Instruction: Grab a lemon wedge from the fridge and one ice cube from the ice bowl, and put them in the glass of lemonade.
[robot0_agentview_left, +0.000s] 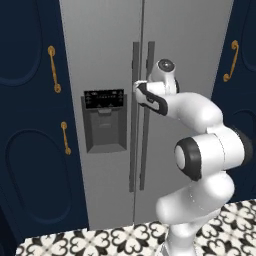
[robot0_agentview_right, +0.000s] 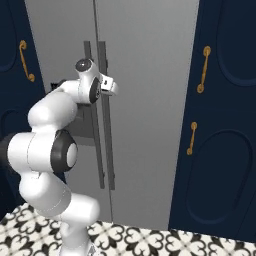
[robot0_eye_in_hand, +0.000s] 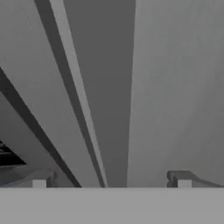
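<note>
While the fridge (robot0_agentview_left: 110, 50) is sitting shut between navy cabinets (robot0_agentview_left: 30, 125) in the left base view, the arm is reaching at its right-door handle (robot0_agentview_left: 147, 120). In the right base view, the gripper (robot0_agentview_right: 114, 88) is pressing up to that handle. In the hand view, its fingertips (robot0_eye_in_hand: 183, 180) are standing spread wide, straddling the handle, grasping nothing.

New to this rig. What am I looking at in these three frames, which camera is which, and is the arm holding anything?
A white robot arm on a mobile base faces the closed fridge. Two pictures come from cameras on the base, behind the arm to its left and right. The third looks along the hand. There the gripper is open and empty, and a dark fridge handle runs between its fingertips. The dispenser recess sits in the left door; navy cabinets flank the fridge.
</note>
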